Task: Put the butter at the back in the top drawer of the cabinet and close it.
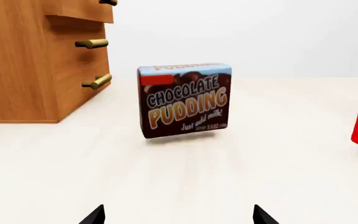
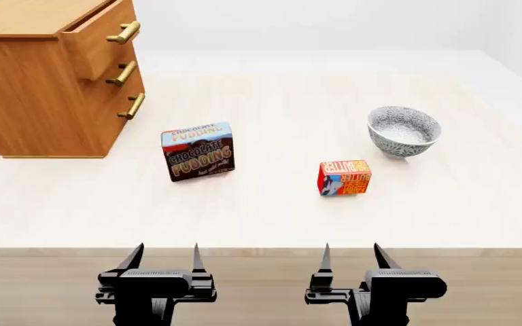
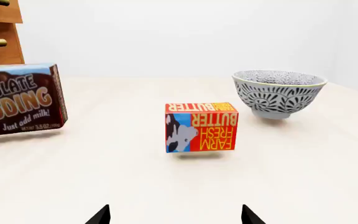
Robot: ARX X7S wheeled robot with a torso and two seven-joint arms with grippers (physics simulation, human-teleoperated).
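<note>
Butter (image 2: pixel 344 178) upright, beyond right end effector (image 2: pixel 351 252)

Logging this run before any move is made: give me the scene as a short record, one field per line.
butter: butter standing on the table, ungrasped, near the bowl
pudding: pudding box upright between the cabinet and the butter
drawer: top drawer partly pulled out, the lower two shut
left gripper: left gripper open, at the near table edge, holding nothing
right gripper: right gripper open, at the near edge, facing the butter
task state: not yet begun
</note>
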